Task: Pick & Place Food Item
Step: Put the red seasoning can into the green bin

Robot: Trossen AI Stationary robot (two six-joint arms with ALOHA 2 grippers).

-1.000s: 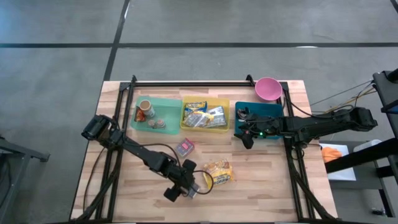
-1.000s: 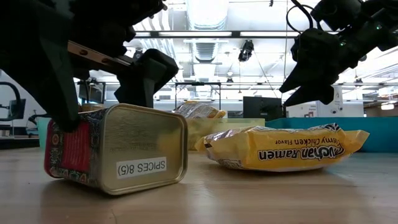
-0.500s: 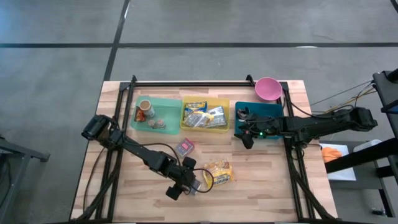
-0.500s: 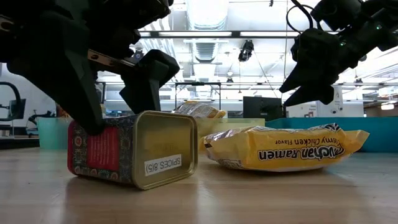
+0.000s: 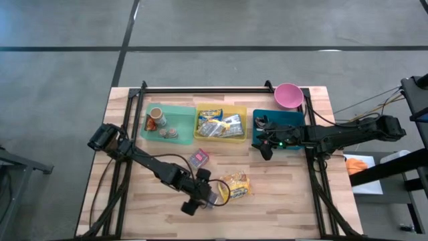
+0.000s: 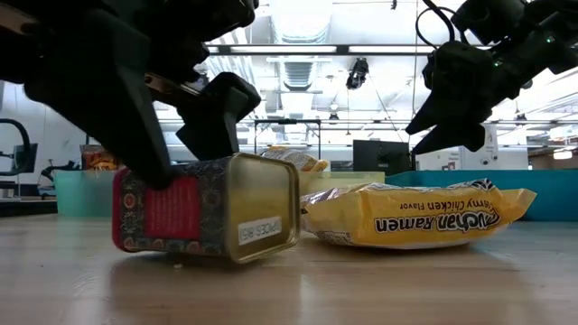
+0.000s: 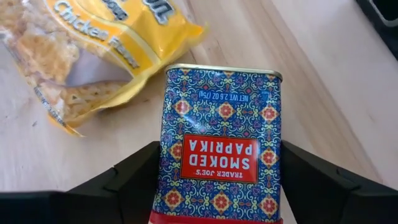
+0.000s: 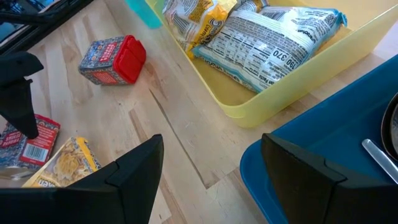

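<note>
Now the left claw [image 6: 172, 117], clamped on the paprika tin [image 6: 206, 209], has swung it closer to the ramen packet [image 6: 417, 215].

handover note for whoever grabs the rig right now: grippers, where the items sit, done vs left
Left gripper: straddling the smoked paprika tin, fingers on both sides; the tin lies on its side on the table, next to the yellow ramen packet.
Right gripper: open, empty, hovering at the front edge of the blue bin.
A second small tin with a red cap lies loose on the table.
Done: yellow bin holds ramen packets, green bin holds small containers.
Left: paprika tin, ramen packet and red-capped tin unsorted.
</note>
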